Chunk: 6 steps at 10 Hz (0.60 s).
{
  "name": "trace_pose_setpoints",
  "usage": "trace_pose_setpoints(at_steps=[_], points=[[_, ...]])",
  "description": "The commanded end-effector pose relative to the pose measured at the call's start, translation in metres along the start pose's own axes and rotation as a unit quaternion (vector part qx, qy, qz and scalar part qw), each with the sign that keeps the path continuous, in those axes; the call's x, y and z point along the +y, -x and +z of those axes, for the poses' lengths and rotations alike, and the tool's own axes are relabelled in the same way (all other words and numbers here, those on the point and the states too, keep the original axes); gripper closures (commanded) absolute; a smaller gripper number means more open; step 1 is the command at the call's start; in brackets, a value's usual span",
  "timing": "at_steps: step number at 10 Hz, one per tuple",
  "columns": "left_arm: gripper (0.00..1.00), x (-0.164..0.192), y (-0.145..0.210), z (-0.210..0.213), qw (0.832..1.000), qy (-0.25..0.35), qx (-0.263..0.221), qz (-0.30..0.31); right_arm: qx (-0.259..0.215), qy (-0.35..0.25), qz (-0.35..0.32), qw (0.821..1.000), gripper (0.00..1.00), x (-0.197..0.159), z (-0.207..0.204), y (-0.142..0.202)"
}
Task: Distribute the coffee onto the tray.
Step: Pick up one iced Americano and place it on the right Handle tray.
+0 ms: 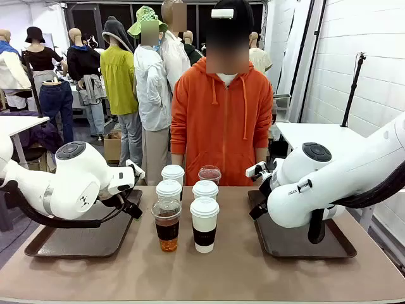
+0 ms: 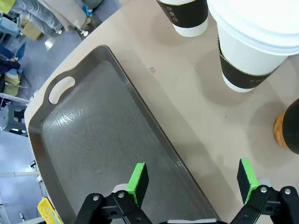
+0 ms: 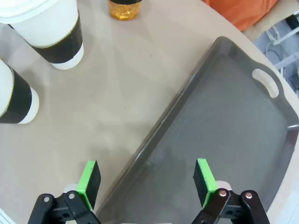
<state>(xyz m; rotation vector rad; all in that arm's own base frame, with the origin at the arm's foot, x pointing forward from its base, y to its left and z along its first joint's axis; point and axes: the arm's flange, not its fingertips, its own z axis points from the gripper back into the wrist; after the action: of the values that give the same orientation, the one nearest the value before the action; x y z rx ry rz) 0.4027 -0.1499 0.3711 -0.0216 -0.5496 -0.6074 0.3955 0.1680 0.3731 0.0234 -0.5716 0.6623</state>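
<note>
- Left gripper [image 2: 192, 179]: jaws spread wide, nothing between the green pads. It hangs across the inner rim of the left tray [image 2: 93, 140], with one pad above the tray floor and the other above bare table [image 2: 187, 107].
- Right gripper [image 3: 146, 182]: likewise spread and empty, straddling the inner rim of the right tray [image 3: 233, 130].
- We read both poses as a ready stance. Each tool sits by its own tray and faces the cups, so either could reach in without crossing the other.
- Coffee: none is on a tray yet. All six cups stand in a tight cluster at mid-table, between the trays. There are four white paper cups [image 1: 204, 225] with dark sleeves and two clear dome-lidded cups [image 1: 167, 225] of brown drink.
- In the left wrist view, sleeved cups lie at 1 o'clock and a clear cup's base at 3 o'clock, near the tool.
- In the right wrist view, sleeved cups lie at 10 to 11 o'clock and an amber cup base at 12 o'clock.
- In the way: the cups stand nearly touching, so we judge that wide jaws closing round a back-row cup would nudge its neighbours. The front pair looks freest.
- The tray rims are raised, so a cup must be lifted over, not slid.
- A person in an orange hoodie [image 1: 221, 120] stands at the table's 12 o'clock edge, with no hand among the cups.
</note>
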Motion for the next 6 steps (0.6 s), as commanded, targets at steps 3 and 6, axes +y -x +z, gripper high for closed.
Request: trace_pose_setpoints(at_steps=[3,6], points=[[0.0,0.0,0.0,0.0,1.0,0.0,0.0,0.0,0.0,0.0,0.0,1.0,0.0,0.0,0.0,0.0],[0.0,0.0,0.0,0.0,1.0,0.0,0.0,0.0,0.0,0.0,0.0,1.0,0.0,0.0,0.0,0.0]])
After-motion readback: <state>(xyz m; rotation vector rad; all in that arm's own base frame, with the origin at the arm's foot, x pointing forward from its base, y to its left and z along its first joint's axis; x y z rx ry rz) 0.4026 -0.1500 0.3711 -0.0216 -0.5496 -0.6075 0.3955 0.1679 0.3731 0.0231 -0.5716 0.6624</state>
